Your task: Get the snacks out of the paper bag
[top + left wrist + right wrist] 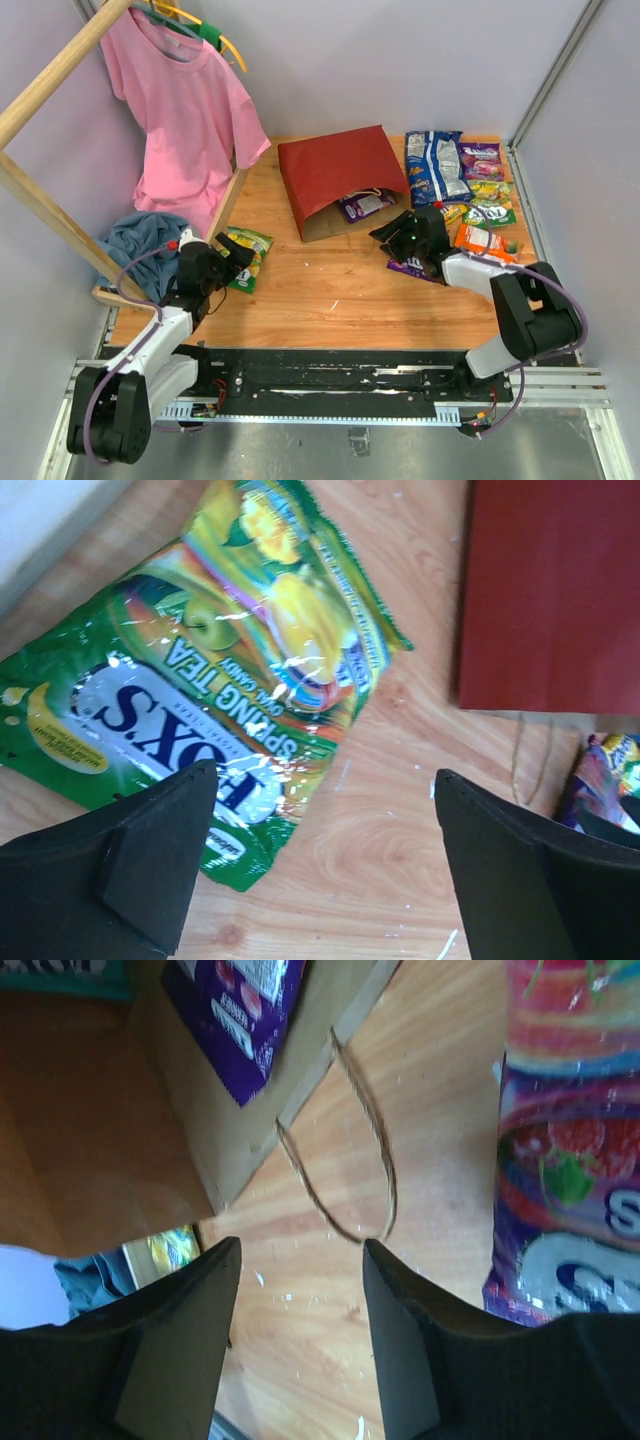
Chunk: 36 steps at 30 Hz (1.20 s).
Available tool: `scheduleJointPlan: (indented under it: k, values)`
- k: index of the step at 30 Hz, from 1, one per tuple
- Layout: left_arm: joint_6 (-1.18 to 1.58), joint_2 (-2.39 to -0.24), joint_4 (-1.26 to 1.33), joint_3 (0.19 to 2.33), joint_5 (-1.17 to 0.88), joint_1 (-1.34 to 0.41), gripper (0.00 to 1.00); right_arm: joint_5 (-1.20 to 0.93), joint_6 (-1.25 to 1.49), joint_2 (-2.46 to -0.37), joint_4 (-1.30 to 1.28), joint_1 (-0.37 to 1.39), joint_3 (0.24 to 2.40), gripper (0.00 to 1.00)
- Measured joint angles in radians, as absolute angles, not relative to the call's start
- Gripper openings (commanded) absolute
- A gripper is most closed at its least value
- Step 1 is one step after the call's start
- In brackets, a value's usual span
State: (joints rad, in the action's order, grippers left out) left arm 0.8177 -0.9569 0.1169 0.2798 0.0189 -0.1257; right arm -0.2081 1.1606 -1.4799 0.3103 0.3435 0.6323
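**Purple packet at the bag mouth: watch that handle**

The paper bag (pixel 335 175) lies flat at about 12 o'clock from table centre, with its mouth facing 6. A purple packet (pixel 365 205) pokes out of the mouth. The right gripper (pixel 300 1250) hangs just short of it, fingers apart with nothing between them.

Looks to me like that packet is the grab. I'd come in low and steer clear of the twine handle (pixel 350 1160) so it doesn't snag. Pinch only the packet's exposed end, not the bag's edge, then drag toward 6. The bag's light and may slide along.

The left gripper (pixel 325 780) is spread wide and empty, over the green packet (pixel 200 680) at 9 o'clock.

Count:
- One bag.
- Six snacks in the pile (pixel 480 190) at 2 o'clock.
- One purple berry packet (pixel 410 268) under the right arm.
- The green one.
- The one in the mouth.

So nine snacks. Maybe a teal one (pixel 60 980) deeper inside, can't tell.
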Motion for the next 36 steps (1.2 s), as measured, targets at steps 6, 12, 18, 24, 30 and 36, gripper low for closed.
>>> scheduleJointPlan:
  k: [6, 12, 18, 24, 30, 36]
  values:
    - [0.782, -0.856, 0.062, 0.312, -0.028, -0.125, 0.94, -0.107, 1.234, -1.610, 0.471, 0.349, 0.654, 0.42]
    - [0.759, -0.793, 0.012, 0.320, -0.056, -0.125, 0.94, -0.047, 1.298, -1.755, 0.620, 0.349, 0.708, 0.41]
    - [0.748, -0.761, -0.020, 0.320, -0.085, -0.125, 0.95, 0.005, 1.317, -1.813, 0.654, 0.352, 0.764, 0.41]
    - [0.736, -0.757, -0.036, 0.320, -0.109, -0.125, 0.95, 0.040, 1.328, -1.869, 0.654, 0.353, 0.829, 0.40]
    - [0.722, -0.756, -0.045, 0.320, -0.123, -0.125, 0.96, 0.062, 1.340, -1.912, 0.641, 0.354, 0.852, 0.40]
    - [0.711, -0.758, -0.046, 0.320, -0.140, -0.125, 0.97, 0.090, 1.344, -1.942, 0.611, 0.358, 0.891, 0.39]
